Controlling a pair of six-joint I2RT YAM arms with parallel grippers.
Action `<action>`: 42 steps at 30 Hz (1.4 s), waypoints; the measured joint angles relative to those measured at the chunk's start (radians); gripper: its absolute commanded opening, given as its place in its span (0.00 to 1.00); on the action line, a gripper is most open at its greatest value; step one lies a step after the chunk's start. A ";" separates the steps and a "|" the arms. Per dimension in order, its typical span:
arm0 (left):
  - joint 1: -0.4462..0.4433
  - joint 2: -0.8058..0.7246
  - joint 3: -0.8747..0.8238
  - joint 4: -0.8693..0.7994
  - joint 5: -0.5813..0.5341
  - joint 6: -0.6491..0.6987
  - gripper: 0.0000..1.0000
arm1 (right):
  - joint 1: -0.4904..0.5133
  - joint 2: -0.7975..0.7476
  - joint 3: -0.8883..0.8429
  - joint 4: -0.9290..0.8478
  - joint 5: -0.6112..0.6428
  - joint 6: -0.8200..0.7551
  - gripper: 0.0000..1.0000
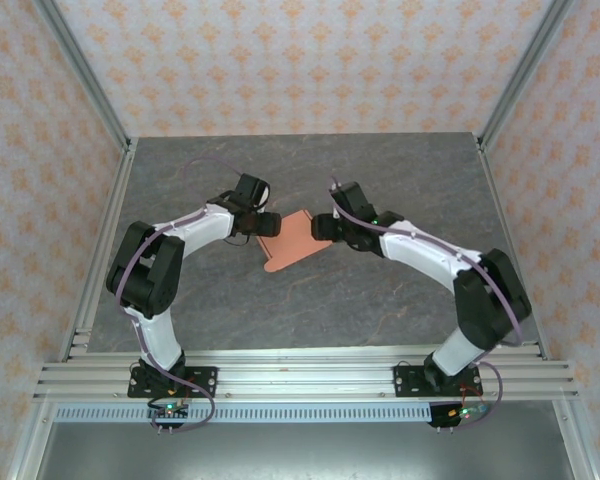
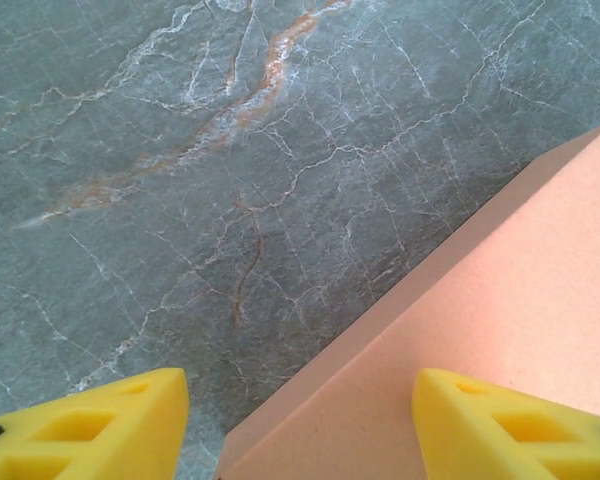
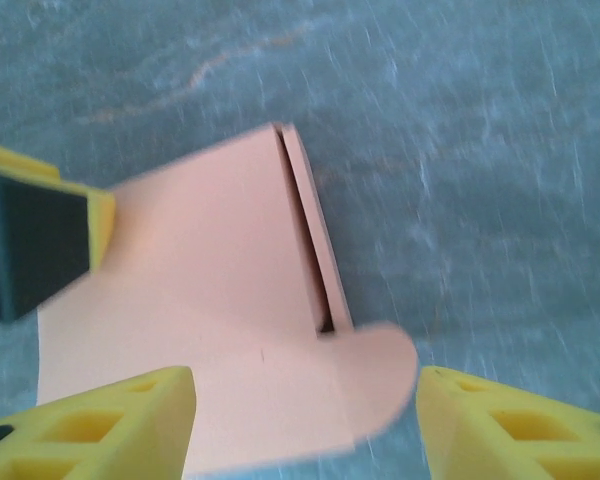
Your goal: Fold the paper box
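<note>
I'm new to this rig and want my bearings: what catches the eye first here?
The salmon-orange paper box lies in the middle of the grey marbled table, one side flap raised beside a rounded tab. The left hand and the right hand flank it from either side, both open, yellow fingers spread wide.

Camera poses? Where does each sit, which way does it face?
Top external: above, behind the bases, looking down at the table; both arms show.
Left wrist: on left gripper, facing down at the paper box edge; own fingers show.
Right wrist: on right gripper, facing down at the paper box; own fingers show.
Shared: the paper box.
</note>
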 measured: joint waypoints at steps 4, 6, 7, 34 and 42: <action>0.000 -0.010 -0.029 0.039 0.007 -0.020 0.61 | -0.001 -0.062 -0.169 0.075 -0.087 0.130 0.63; 0.000 -0.016 -0.042 0.053 0.007 -0.029 0.61 | 0.000 -0.058 -0.236 0.137 -0.134 0.194 0.62; 0.000 -0.018 -0.047 0.060 0.007 -0.036 0.60 | 0.000 -0.053 -0.264 0.171 -0.157 0.225 0.62; -0.022 -0.099 -0.163 0.084 0.136 -0.135 0.58 | -0.137 0.200 -0.336 0.780 -0.439 0.520 0.25; -0.022 -0.102 -0.156 0.054 0.156 -0.126 0.64 | -0.177 0.232 -0.290 0.770 -0.494 0.480 0.25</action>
